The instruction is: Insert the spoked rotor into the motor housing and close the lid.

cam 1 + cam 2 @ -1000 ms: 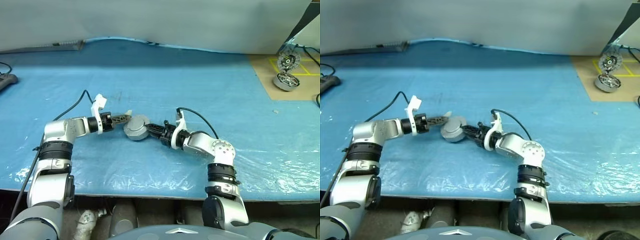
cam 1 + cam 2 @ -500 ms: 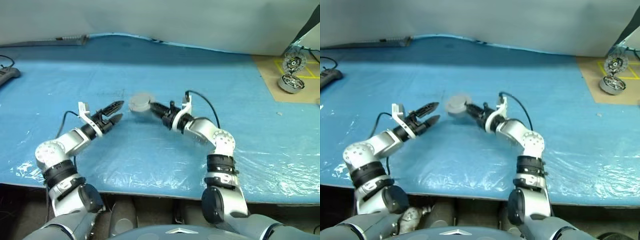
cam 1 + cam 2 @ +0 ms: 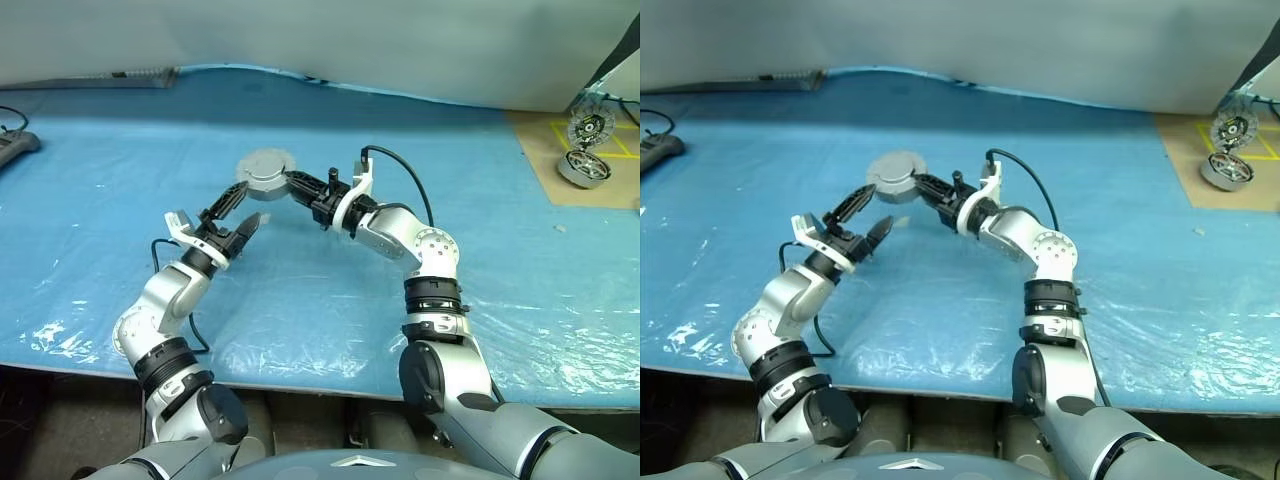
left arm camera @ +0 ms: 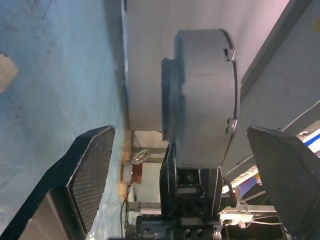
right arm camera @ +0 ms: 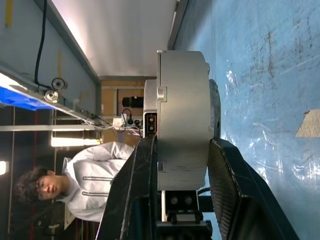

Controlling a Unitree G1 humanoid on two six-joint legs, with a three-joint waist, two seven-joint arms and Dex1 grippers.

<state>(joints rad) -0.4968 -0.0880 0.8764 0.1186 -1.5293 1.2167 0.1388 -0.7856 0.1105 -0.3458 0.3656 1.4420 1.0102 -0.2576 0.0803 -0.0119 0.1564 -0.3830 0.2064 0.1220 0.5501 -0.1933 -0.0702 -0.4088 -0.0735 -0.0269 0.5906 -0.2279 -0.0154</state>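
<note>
Since a second ago the left gripper [image 3: 236,207] has let go of the motor housing [image 3: 264,171] and backed off: then its fingers reached the round grey unit's side, now they stand spread wide with nothing between them, just short of it on the robot's left. The right gripper [image 3: 290,184] has carried the housing up and farther from the robot, and it is clamped on it alone, one black finger [image 5: 131,190] against each flat face.

The housing hangs in the air above the blue sheet [image 3: 480,230], clear of the table. It is closed, the lid [image 5: 214,114] shut flat against it. From the right wrist it shows edge-on as a short grey drum with a small latch tab on its rim, the lid a thinner disc on the side away from the sheet. From the left wrist it stands between the spread fingers, plain grey, with two small notches on its edge.

A person in a white top [image 5: 95,175] is behind it
</note>
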